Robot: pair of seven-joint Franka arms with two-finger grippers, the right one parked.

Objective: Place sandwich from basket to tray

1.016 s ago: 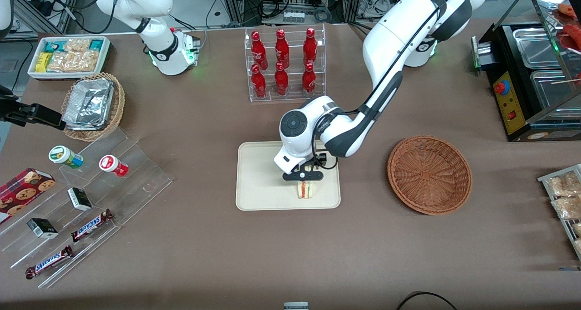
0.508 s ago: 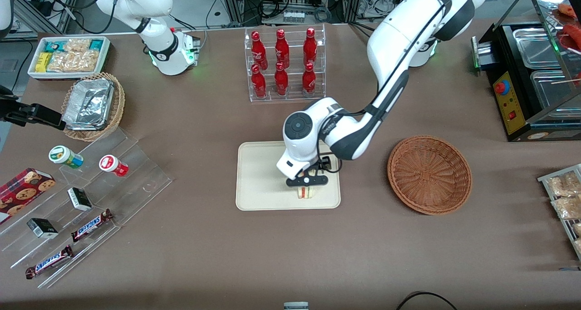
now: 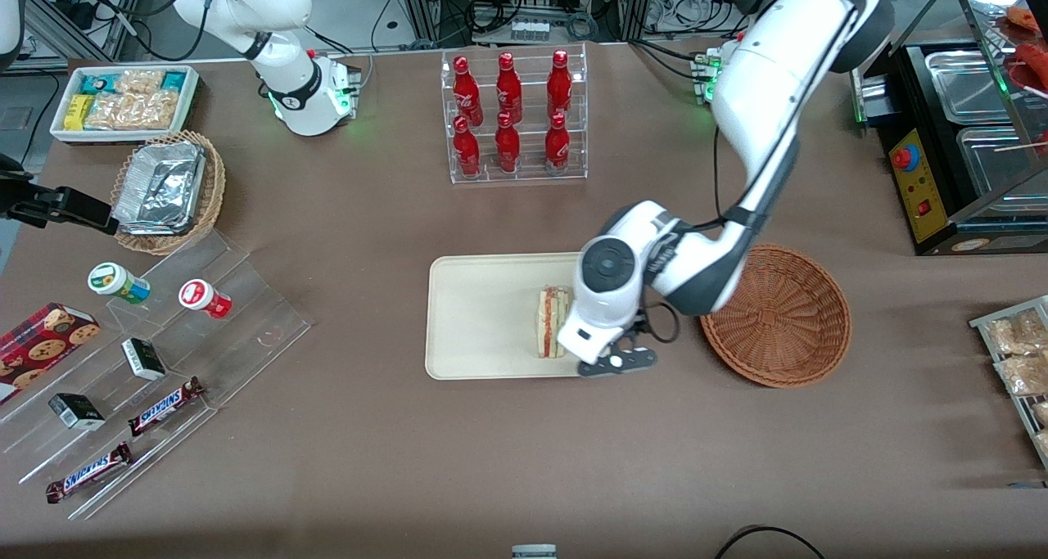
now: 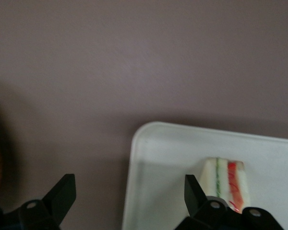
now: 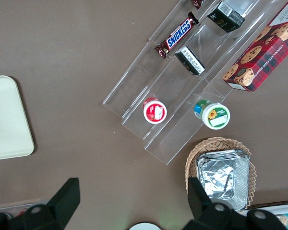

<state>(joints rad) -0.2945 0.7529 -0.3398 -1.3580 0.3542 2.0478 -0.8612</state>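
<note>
The sandwich point(image 3: 553, 322), a white wedge with red and green filling lines, rests on the cream tray point(image 3: 475, 313), on the part of it toward the basket. My left gripper point(image 3: 616, 362) is open and empty. It hovers over the tray's corner nearest the front camera and the basket, beside the sandwich and apart from it. In the left wrist view the gripper point(image 4: 128, 188) spans the tray's rim point(image 4: 149, 139), with the sandwich point(image 4: 226, 181) just outside one finger. The reddish-brown wicker basket point(image 3: 776, 314) stands empty beside the tray, toward the working arm's end.
A clear rack of red bottles point(image 3: 514, 117) stands farther from the camera than the tray. A tan basket of foil packs point(image 3: 168, 191), a white snack bin point(image 3: 123, 101) and an acrylic stand with snacks point(image 3: 164, 354) lie toward the parked arm's end. A black appliance point(image 3: 958, 133) sits at the working arm's end.
My gripper has let go of the sandwich and moved off it toward the basket and nearer the camera. The sandwich stays on the tray.
</note>
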